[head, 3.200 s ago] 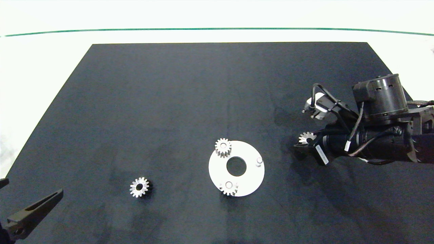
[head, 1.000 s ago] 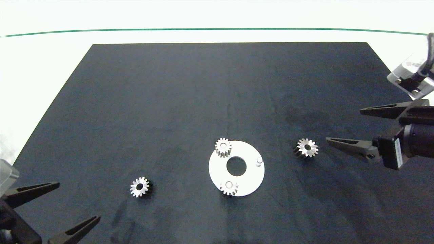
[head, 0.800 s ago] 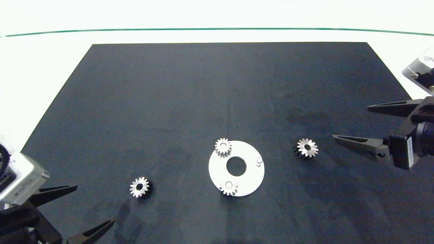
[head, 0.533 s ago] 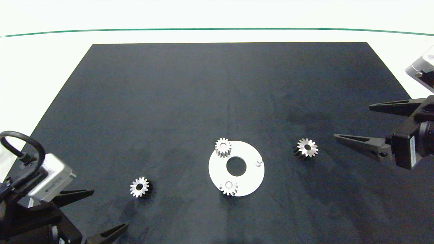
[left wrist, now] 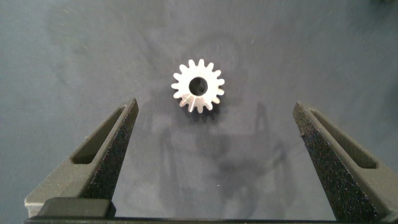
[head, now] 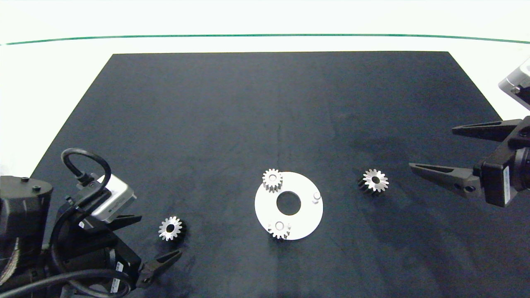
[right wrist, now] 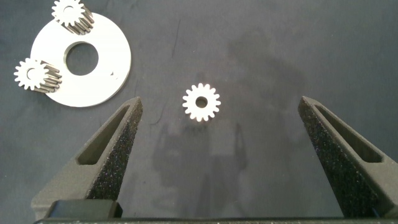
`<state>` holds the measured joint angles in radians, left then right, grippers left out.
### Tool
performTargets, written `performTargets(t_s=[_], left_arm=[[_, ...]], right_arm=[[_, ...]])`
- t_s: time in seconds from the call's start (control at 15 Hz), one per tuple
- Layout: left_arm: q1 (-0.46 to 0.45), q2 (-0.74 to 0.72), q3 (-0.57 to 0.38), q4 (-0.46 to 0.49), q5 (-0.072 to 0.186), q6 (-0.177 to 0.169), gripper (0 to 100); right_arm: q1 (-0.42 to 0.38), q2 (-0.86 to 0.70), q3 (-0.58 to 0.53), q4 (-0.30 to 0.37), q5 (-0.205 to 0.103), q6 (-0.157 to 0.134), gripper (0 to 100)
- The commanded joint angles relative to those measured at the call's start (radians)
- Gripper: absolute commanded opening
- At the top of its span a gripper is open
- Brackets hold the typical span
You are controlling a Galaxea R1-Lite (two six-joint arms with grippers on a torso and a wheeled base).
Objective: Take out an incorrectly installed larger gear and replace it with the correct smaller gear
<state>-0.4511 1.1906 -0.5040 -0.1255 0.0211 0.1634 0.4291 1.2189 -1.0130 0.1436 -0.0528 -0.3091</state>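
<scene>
4 silver metal spur gears total, 1 white flat disc, 1 black mat, 2 grippers.

Larger silver metal gear w/ sharp pointed teeth and round centre hole point(head: 375, 180) lies flat on the black matte mat point(head: 265, 103), alone, to the right of the white round flat plate w/ big centre hole point(head: 306, 215), apart from it. Also seen in right wrist view point(right wrist: 201, 102).

Smaller silver metal gear w/ stubby teeth and round hole point(head: 170, 228) lies flat on mat, well left of the plate, front-left area. In left wrist view point(left wrist: 198, 86) it sits ahead of the fingers, not touched.

2 more small silver gears on the plate: one at far-left rim point(head: 272, 180), one at near rim point(head: 279, 229), each overhanging the edge a bit. 1 short white peg point(head: 316, 196) stands bare on the plate's right side.

Left gripper point(head: 155, 240) near front-left corner, just beside the smaller gear, dark tapered fingers spread wide, nothing between them; the gear is about level w/ the tips. Inner finger faces look like rough black foam.

Right gripper point(head: 430, 151) at right edge, fingers wide apart, empty, tips pointing toward the larger gear but clear of it.

Mat surface dull, faintly smudged; white tabletop point(head: 265, 20) around it, thin green line across the far side.
</scene>
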Motion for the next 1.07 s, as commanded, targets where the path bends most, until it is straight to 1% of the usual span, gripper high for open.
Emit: performTargets(t_s=[0.07,0.27,0.33,0.4,0.47,0.67,0.73,0.8,0.93,1.07], left_arm=[[0.000,0.049,0.005,-0.005,0.000,0.008,100],[0.000,0.063,0.007,-0.016,0.002,0.034,100],[0.000,0.072,0.007,-0.029,0.002,0.036,100],[0.000,0.084,0.007,-0.043,0.013,0.039,100],[-0.001,0.098,0.010,-0.063,0.022,0.051,100],[-0.018,0.135,0.038,-0.132,0.028,0.054,100],[-0.018,0.144,0.047,-0.154,0.034,0.054,100],[-0.018,0.155,0.058,-0.178,0.046,0.054,100],[-0.018,0.165,0.062,-0.200,0.049,0.056,100],[-0.017,0.181,0.062,-0.201,0.051,0.057,100]], right_arm=[[0.000,0.001,-0.001,0.001,0.001,-0.002,100],[0.000,0.001,0.004,0.001,0.005,-0.002,100],[0.000,-0.001,0.005,0.001,0.008,-0.002,100],[0.000,-0.001,0.005,0.001,0.008,-0.001,100],[0.000,-0.001,0.005,0.001,0.010,-0.002,100],[0.002,-0.001,0.005,-0.001,0.010,-0.001,100],[0.000,-0.002,0.005,-0.001,0.010,-0.001,100],[0.000,-0.002,0.005,-0.001,0.010,-0.001,100],[0.000,-0.002,0.007,-0.001,0.010,-0.001,100],[0.002,-0.002,0.007,-0.001,0.011,-0.001,100]])
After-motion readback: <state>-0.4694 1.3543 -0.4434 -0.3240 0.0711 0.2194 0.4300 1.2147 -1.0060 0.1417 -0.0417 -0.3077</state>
